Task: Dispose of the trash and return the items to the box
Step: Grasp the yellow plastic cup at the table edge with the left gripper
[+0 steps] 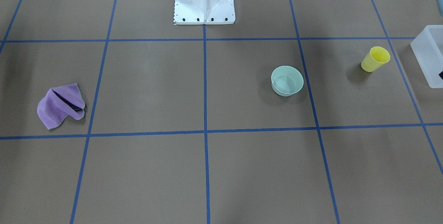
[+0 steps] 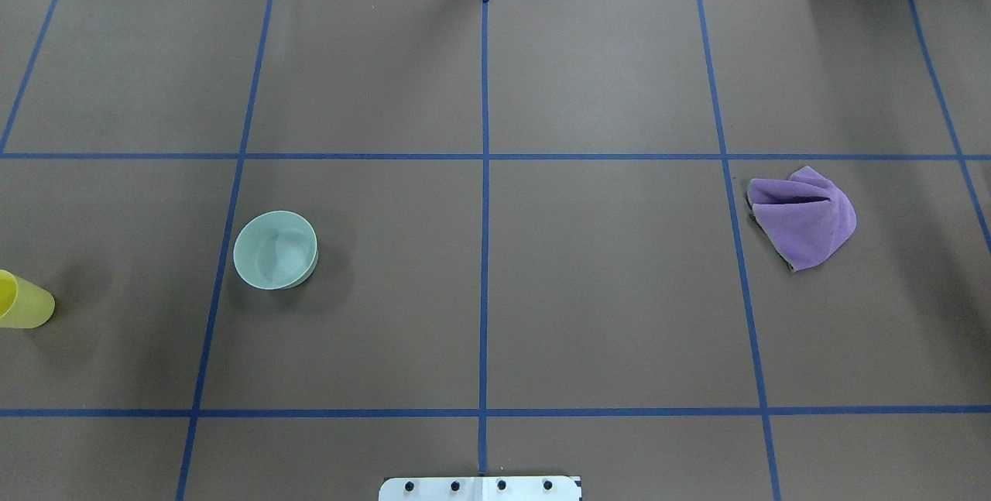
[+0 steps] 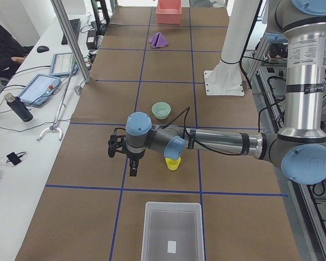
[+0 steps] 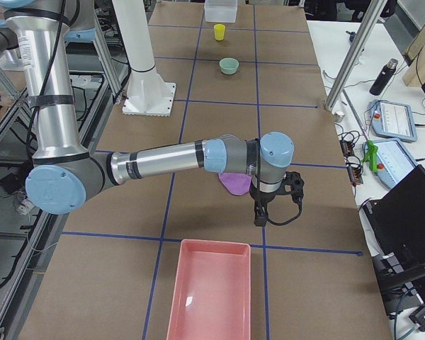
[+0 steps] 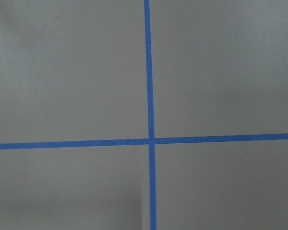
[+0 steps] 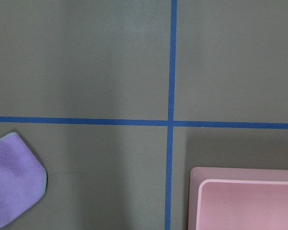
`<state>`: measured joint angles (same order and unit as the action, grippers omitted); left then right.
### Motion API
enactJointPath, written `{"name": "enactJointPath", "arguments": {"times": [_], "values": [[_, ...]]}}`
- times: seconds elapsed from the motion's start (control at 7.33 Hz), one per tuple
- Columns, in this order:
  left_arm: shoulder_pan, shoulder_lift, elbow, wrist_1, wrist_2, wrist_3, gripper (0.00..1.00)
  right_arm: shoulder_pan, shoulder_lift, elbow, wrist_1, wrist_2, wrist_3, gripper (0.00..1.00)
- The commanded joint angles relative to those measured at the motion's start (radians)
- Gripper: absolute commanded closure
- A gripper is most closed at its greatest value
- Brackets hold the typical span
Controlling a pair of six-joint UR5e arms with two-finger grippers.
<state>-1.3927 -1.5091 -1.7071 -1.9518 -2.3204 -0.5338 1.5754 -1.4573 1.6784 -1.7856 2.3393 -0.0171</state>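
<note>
Cup (image 2: 27, 303) half cropped overhead, box (image 1: 420, 57) clipped in front view

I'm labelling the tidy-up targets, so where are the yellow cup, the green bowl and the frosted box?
yellow cup (image 1: 371, 63), front-facing view, outer wall below the rim.
green bowl (image 1: 287, 81), front-facing view, inside floor.
frosted box (image 3: 171, 225), left side view, bare floor.
</note>
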Motion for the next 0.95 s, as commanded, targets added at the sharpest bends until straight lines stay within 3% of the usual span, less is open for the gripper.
{"name": "enactJointPath", "arguments": {"times": [0.0, 0.55, 0.82], "values": [[0.090, 0.062, -0.045, -0.077, -0.001, -0.144, 0.04, 0.000, 0.000, 0.003, 0.000, 0.000, 0.000, 0.00], [0.213, 0.263, -0.052, -0.310, -0.002, -0.156, 0.04, 0.000, 0.000, 0.014, 0.000, 0.003, 0.000, 0.00], [0.234, 0.294, -0.051, -0.335, -0.004, -0.158, 0.05, 0.000, 0.000, 0.012, 0.000, 0.003, 0.000, 0.00]]}}
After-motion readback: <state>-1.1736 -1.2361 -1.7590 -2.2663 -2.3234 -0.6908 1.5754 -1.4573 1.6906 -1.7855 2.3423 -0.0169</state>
